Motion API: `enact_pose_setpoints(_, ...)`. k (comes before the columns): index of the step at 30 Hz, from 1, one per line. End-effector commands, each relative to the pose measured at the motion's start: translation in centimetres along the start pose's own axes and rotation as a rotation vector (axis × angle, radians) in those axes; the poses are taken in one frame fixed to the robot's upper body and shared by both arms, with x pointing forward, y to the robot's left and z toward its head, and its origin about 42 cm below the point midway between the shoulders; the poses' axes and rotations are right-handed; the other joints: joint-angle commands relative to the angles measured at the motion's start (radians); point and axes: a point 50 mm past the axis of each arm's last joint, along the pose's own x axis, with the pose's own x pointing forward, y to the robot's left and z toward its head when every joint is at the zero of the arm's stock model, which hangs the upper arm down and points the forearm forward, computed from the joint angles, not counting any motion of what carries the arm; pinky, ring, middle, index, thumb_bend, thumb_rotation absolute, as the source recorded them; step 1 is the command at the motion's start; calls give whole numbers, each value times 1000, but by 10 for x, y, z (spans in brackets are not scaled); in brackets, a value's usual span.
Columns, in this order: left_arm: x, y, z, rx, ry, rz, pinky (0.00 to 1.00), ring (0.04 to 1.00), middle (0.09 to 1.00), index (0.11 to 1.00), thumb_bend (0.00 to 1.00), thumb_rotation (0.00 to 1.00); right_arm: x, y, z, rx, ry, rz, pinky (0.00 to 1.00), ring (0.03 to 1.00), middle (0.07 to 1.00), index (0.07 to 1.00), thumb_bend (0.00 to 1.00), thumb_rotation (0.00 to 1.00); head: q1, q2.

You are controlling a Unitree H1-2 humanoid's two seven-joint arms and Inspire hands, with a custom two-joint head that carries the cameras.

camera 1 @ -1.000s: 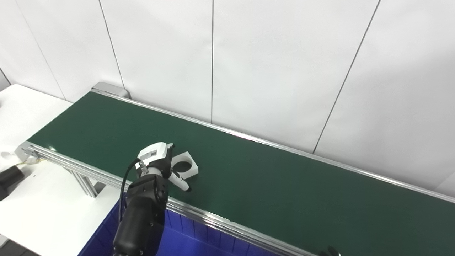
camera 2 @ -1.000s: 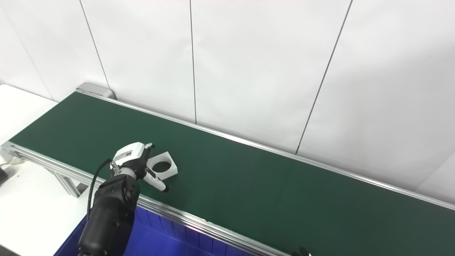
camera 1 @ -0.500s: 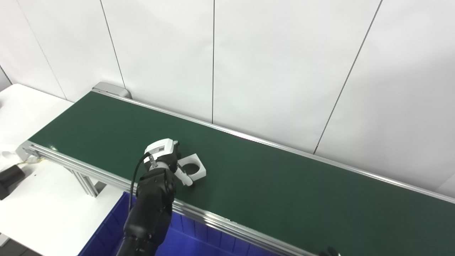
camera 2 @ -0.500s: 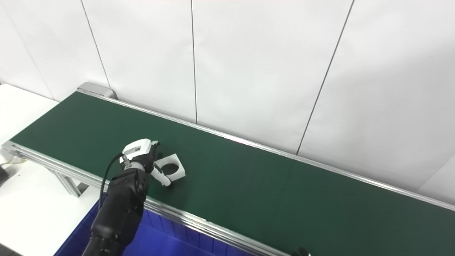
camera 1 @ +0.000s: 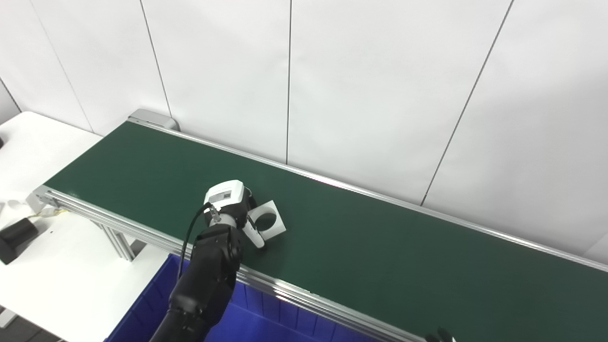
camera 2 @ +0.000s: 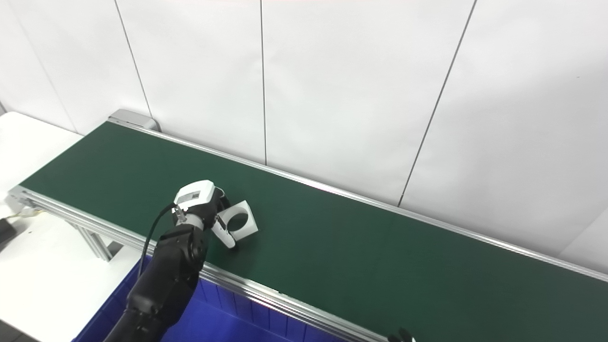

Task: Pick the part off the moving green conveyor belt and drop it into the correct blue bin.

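A white square part (camera 1: 270, 221) with a round hole lies on the green conveyor belt (camera 1: 380, 256), near its front edge. My left hand (camera 1: 229, 203) sits right at the part's left corner. One white finger (camera 1: 254, 236) runs along the part's near edge and dark fingers (camera 1: 251, 197) reach around its far edge. Whether they press on the part does not show. Of my right hand (camera 1: 441, 336), only dark fingertips show at the bottom edge. A blue bin (camera 1: 266, 323) stands below the belt's front rail, under my left arm.
The belt's aluminium rail (camera 1: 304, 297) runs along the front, and its roller end (camera 1: 152, 117) is at the far left. A white table (camera 1: 61, 266) with a black object (camera 1: 16, 232) stands to the left. White wall panels rise behind the belt.
My left hand and the part have both shifted right along the belt, and the white finger has drawn closer to the part's near edge. The camera has moved slightly.
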Motion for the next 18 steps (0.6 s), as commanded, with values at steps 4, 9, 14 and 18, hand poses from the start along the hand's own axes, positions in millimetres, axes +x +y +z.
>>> enact_pose_setpoints(4, -18, -34, -6, 26, -43, -85, 623, 643, 646, 492, 531, 47, 5, 2, 12, 7, -68, -10, 772, 858, 897, 958, 751, 619, -4, 2)
enact_pose_setpoints(9, -23, -37, -6, 21, -108, -107, 483, 560, 548, 471, 515, 1, 4, 2, 12, 12, -65, -9, 776, 861, 898, 962, 759, 620, -7, 5)
enact_pose_setpoints(14, -25, -34, -2, 26, -119, -99, 458, 550, 559, 466, 512, 0, 5, 2, 12, 7, -67, -13, 767, 855, 894, 960, 760, 617, -11, 6)
enact_pose_setpoints(18, -26, -31, -1, 4, -123, -81, 401, 508, 552, 473, 514, 0, 4, 2, 11, 8, -63, -14, 761, 851, 890, 957, 774, 621, -15, 6)
